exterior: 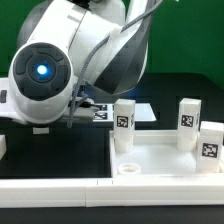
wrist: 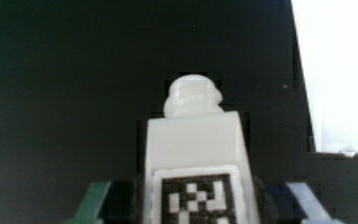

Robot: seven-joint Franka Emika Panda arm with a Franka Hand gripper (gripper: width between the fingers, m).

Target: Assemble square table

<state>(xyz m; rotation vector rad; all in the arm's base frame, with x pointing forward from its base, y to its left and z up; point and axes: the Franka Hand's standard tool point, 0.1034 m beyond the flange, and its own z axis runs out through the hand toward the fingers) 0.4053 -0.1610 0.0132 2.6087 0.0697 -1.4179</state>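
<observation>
In the wrist view a white table leg (wrist: 194, 140) lies between my gripper's (wrist: 197, 205) fingers, its black-and-white tag close to the camera and its rounded threaded tip pointing away. A dark gap shows on each side between leg and fingers (wrist: 101, 200), so the gripper is open around it. In the exterior view the arm's body hides the gripper and most of this leg, whose white end shows just below it. The white square tabletop slab (exterior: 165, 160) with raised rim and a round corner socket (exterior: 128, 170) lies at the exterior view's right. Three tagged legs (exterior: 125, 125) (exterior: 190, 118) (exterior: 212, 140) stand upright on or by it.
The marker board (exterior: 140, 110) lies flat behind the slab, partly under the arm. A long white rail (exterior: 100, 186) runs along the front, and another white piece (exterior: 3, 146) shows at the exterior view's left edge. A bright white surface (wrist: 345, 80) borders the wrist view.
</observation>
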